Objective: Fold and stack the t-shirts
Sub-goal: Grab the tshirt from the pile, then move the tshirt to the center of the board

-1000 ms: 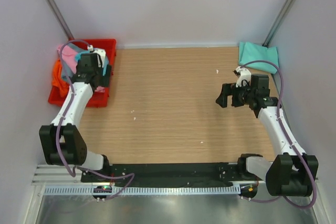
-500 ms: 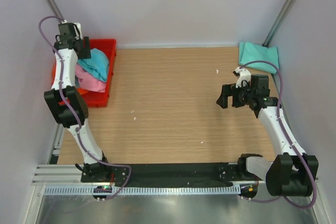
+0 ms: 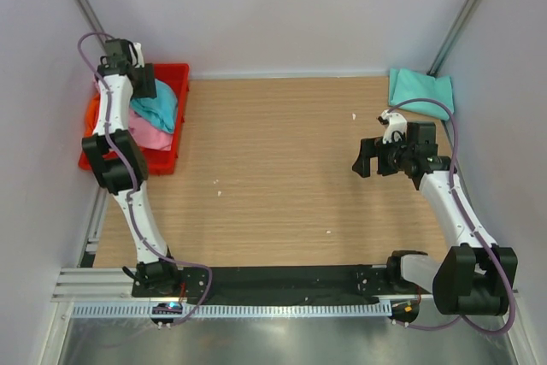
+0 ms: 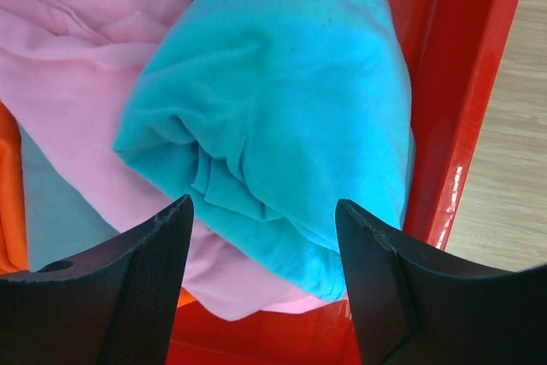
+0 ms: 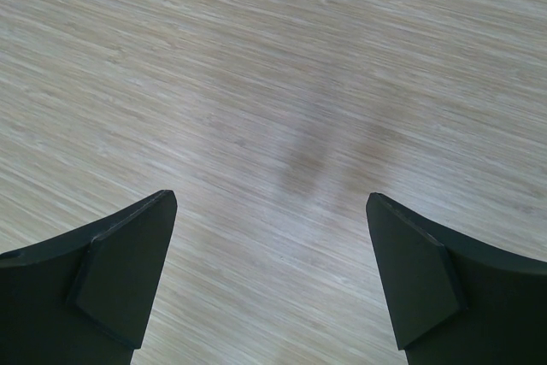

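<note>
Left gripper [image 4: 263,211] spread wide, you hover over the turquoise t-shirt [image 4: 282,100] in the red crate [image 4: 479,57] at ten o'clock; only the mint-teal t-shirt [image 3: 419,89] at two o'clock looks folded.

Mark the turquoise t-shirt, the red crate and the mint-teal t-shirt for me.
turquoise t-shirt [image 4: 282,100], left wrist view, middle of its bunched top surface.
red crate [image 4: 479,74], left wrist view, its right-hand wall.
mint-teal t-shirt [image 3: 420,90], top external view, centre of the folded cloth.
</note>
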Robot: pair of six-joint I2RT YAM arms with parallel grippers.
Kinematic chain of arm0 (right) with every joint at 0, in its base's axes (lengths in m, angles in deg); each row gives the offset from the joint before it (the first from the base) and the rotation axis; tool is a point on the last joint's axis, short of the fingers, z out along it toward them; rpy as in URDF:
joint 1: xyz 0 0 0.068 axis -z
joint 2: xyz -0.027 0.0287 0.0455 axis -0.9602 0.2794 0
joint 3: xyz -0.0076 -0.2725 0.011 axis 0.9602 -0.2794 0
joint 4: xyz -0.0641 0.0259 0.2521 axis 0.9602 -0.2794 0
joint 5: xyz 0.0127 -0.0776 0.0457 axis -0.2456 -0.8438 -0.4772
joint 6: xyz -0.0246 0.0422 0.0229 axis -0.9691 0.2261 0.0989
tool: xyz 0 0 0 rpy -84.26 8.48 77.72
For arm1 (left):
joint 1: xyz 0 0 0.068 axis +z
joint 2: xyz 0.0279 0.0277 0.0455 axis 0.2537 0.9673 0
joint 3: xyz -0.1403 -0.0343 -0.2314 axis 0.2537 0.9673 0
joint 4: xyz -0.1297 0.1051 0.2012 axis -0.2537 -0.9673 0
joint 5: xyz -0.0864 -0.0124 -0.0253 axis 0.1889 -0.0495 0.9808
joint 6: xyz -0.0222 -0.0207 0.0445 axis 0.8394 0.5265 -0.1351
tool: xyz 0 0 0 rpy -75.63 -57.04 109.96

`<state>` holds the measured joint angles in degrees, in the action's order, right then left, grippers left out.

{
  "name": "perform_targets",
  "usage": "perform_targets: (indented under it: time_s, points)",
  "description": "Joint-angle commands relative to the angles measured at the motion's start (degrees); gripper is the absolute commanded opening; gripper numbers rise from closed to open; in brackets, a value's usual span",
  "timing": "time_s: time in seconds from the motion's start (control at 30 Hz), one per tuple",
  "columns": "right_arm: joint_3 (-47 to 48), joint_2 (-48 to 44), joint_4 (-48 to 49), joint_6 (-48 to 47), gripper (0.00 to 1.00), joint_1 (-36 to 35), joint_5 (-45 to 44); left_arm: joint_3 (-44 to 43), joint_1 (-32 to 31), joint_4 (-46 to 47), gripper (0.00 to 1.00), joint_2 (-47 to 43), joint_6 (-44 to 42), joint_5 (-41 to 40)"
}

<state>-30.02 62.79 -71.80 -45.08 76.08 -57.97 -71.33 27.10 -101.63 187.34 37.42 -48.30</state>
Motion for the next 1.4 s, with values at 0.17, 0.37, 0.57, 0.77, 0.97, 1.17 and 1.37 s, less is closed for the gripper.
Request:
perform_targets:
  time_s: [0.17,0.37,0.57,0.77,0.97,1.17,1.37]
  points:
    - [1.93,0.2,0.61,-1.06,1.0,-0.37,-1.3,-5.69,0.16,-0.89,0.68,4.94,1.49,1.01]
    - [2.02,0.73,0.61,-1.06,1.0,-0.37,-1.57,-5.96,0.08,-0.54,0.51,6.7,1.14,1.01]
    - [1.84,0.47,0.61,-1.06,1.0,-0.37,-2.01,-1.58,0.43,0.07,0.0,0.14,2.63,8.38]
    - [1.93,1.08,0.79,-1.06,1.0,-0.37,-2.62,2.39,-2.11,0.51,0.0,-13.93,6.76,21.91]
    - [2.1,2.57,1.14,-1.24,1.0,-0.37,-4.11,2.83,-11.87,-0.36,0.0,-29.23,3.16,26.49]
    - [2.55,4.33,1.31,-1.24,1.0,-0.37,-6.13,-1.47,-21.54,2.52,0.0,-39.78,2.27,29.05]
    - [4.03,5.56,0.44,-0.71,1.0,-0.37,-6.75,1.65,-21.81,3.76,0.01,-45.41,3.34,27.73]
